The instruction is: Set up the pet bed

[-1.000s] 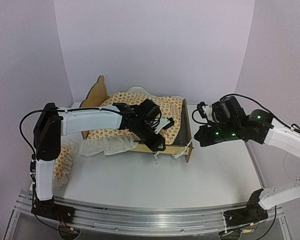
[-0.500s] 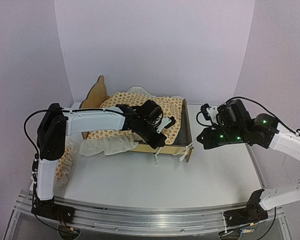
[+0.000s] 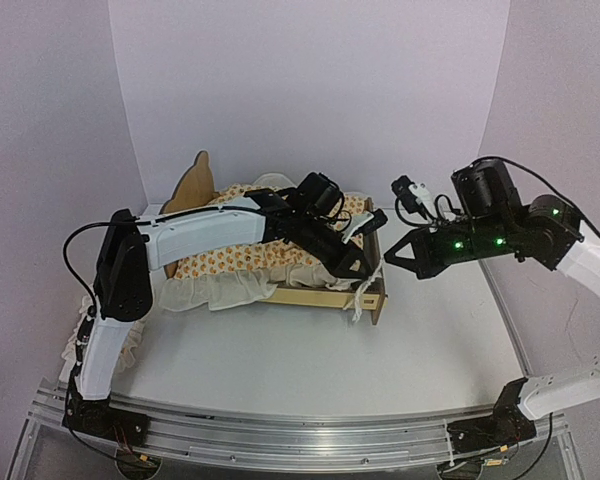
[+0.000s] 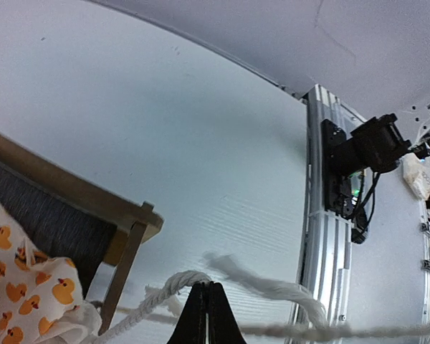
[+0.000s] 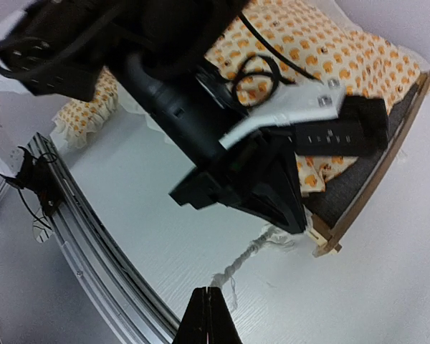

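White table nearest the bases. Beyond it the pet bed sits at about 11 o'clock of table centre, foot end toward 3 o'clock. Frayed tie cord dangles off the near foot corner. Left gripper hangs right over that corner, jaws together. In its wrist view the cord crosses the tips; pinched or not, cannot tell. Right gripper hovers just at 3 o'clock of the corner, jaws together, holding one end of the tie cord. Duck-print cushion lies in the frame, ruffle spilling over the near rail. Scalloped headboard stands farthest, at 10 o'clock. Likely step: fastening the cushion tie at the corner post. Best done with a grip near the cord's root and a short pull toward the post, the right gripper bracing the light frame so it doesn't skid.
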